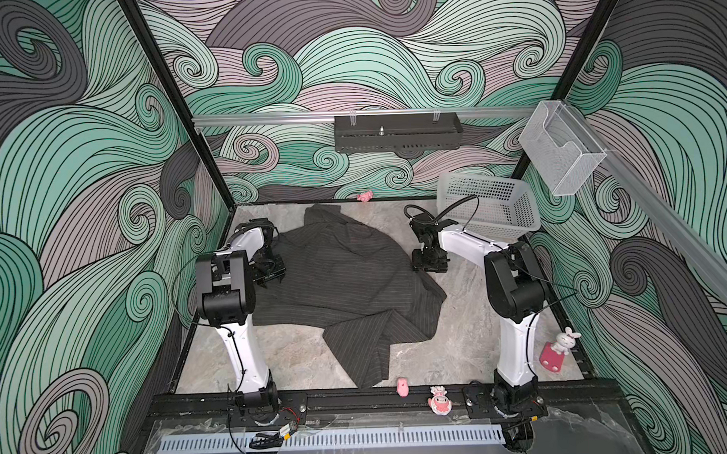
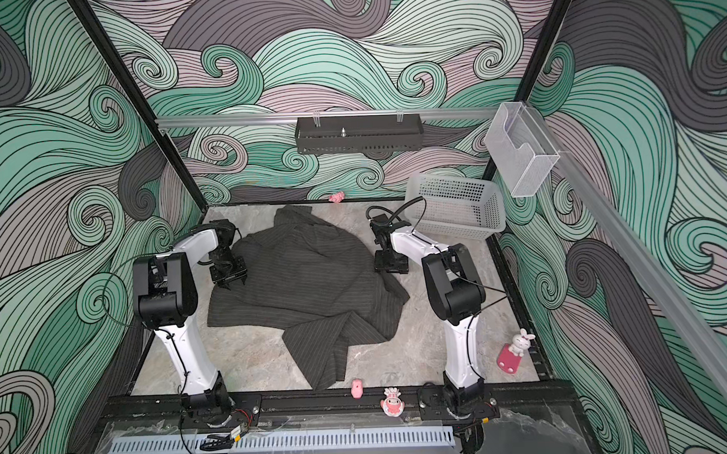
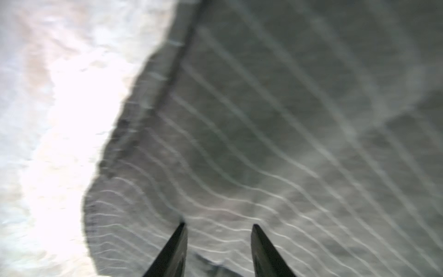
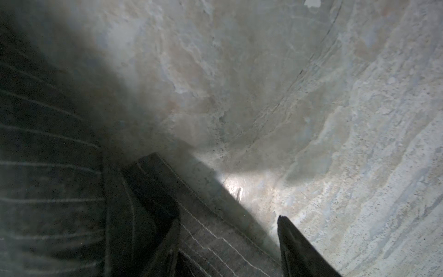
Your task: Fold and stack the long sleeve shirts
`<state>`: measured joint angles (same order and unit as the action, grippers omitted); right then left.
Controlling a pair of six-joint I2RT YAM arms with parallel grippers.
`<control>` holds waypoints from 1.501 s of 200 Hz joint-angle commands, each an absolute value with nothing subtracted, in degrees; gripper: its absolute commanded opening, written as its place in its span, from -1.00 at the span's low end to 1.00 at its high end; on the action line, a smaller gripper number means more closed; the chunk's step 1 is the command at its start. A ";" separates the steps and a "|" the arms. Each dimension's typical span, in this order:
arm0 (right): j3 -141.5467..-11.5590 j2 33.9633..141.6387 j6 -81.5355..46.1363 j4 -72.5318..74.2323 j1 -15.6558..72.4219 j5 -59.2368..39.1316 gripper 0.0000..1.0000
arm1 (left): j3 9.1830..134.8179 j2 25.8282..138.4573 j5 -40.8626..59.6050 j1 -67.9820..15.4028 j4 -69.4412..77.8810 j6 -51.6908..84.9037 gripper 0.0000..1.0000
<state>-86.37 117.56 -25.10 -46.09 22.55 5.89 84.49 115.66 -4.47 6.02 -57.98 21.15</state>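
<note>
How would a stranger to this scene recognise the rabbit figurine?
Find the right arm's white lower link on the stone-patterned table. Right of it, near the table edge, stands the rabbit figurine: the only white, long-eared toy, perched on a pink block.

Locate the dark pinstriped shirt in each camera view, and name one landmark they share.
Top view: pinstriped shirt mid-table.
Top view: shirt mid-table too.
Left wrist: shirt covers most of the picture.
Right wrist: shirt fills the shadowed part, beside the bare marble tabletop.
Shared landmark: the marble tabletop bordering the shirt.
</note>
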 commanded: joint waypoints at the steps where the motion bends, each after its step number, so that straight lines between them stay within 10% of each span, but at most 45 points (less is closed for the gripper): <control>1: -88.93 119.53 -24.39 -47.16 22.24 5.71 0.29 | 84.99 117.01 -7.12 6.59 -61.95 19.10 -0.09; 91: -92.70 126.34 -24.31 -50.21 23.15 5.34 0.13 | 86.36 116.06 11.85 5.99 -55.77 19.42 -0.12; 191: -92.21 122.05 -21.82 -47.38 25.01 -3.83 0.48 | 104.53 126.19 19.25 0.41 -52.36 22.66 -0.01; 300: -85.72 123.00 -27.61 -52.09 21.50 13.34 -0.28 | 102.51 133.33 0.57 6.19 -64.07 20.32 -0.08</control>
<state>-90.02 122.06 -24.77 -47.94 24.69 5.43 106.74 131.66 7.44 2.68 -58.70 21.78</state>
